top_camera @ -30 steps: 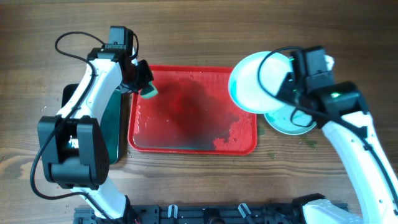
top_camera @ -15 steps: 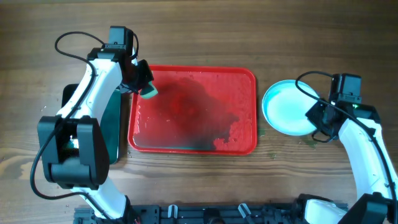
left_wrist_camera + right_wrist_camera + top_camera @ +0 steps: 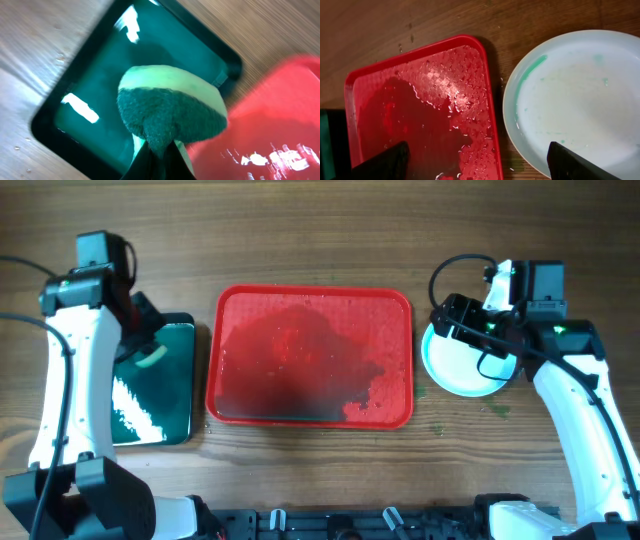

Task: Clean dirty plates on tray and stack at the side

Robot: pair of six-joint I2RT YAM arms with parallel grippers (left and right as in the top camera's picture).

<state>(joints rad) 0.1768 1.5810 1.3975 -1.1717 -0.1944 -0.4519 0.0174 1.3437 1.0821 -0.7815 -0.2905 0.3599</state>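
Note:
The red tray (image 3: pixel 310 310) lies wet in the middle of the table with no plate on it; its wet floor (image 3: pixel 420 115) fills the left of the right wrist view. A pale plate (image 3: pixel 462 368) rests on the table just right of the tray, showing faint green streaks (image 3: pixel 580 100). Whether others lie under it is hidden. My right gripper (image 3: pixel 452 320) hovers open over the plate's left rim and the tray's edge, its fingers (image 3: pixel 385 162) wide apart with nothing between them. My left gripper (image 3: pixel 145 350) is shut on a green and white sponge (image 3: pixel 170 107).
A black basin with a green inside (image 3: pixel 150 420) sits left of the tray, and the sponge (image 3: pixel 152 358) hangs over its upper part (image 3: pixel 100 100). Bare wooden table (image 3: pixel 320 230) runs along the back. A small green fleck (image 3: pixel 497 410) lies near the plate.
My right gripper lowered the plate beside the tray, let go and opened. My left arm carried the sponge from the tray's far left corner to above the basin.

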